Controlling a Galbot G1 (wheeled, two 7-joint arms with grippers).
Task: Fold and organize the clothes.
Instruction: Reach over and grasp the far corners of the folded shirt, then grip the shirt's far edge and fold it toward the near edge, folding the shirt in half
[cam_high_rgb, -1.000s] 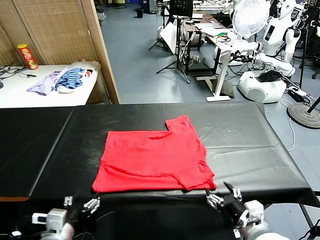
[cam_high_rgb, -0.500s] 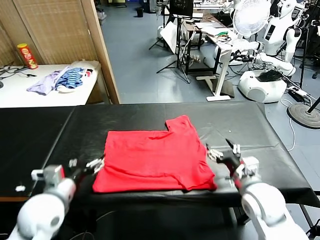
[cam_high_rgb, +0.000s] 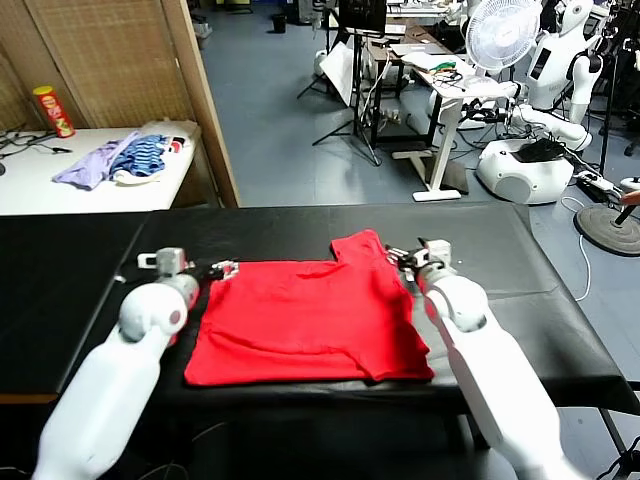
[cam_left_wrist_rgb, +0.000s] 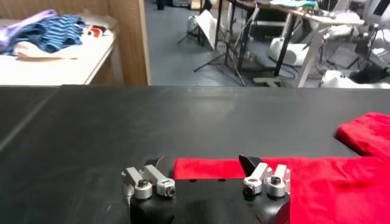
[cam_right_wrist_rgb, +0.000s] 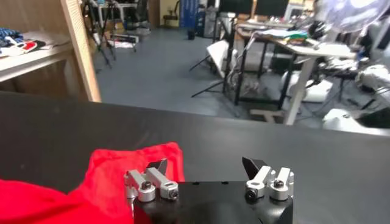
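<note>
Red T-shirt (cam_high_rgb: 308, 320) lies flat on the black desk (cam_high_rgb: 480, 250), roughly centred, partly folded. Long axis runs left-right across the desk; one sleeve (cam_high_rgb: 362, 248) sticks out toward the far edge, on the right half. Left hand (cam_high_rgb: 218, 269) is open, jaws spread, at the shirt's far-left corner, just above the cloth. Right hand (cam_high_rgb: 408, 253) is open too, just beside the sleeve on its right. Neither grips anything.
</note>
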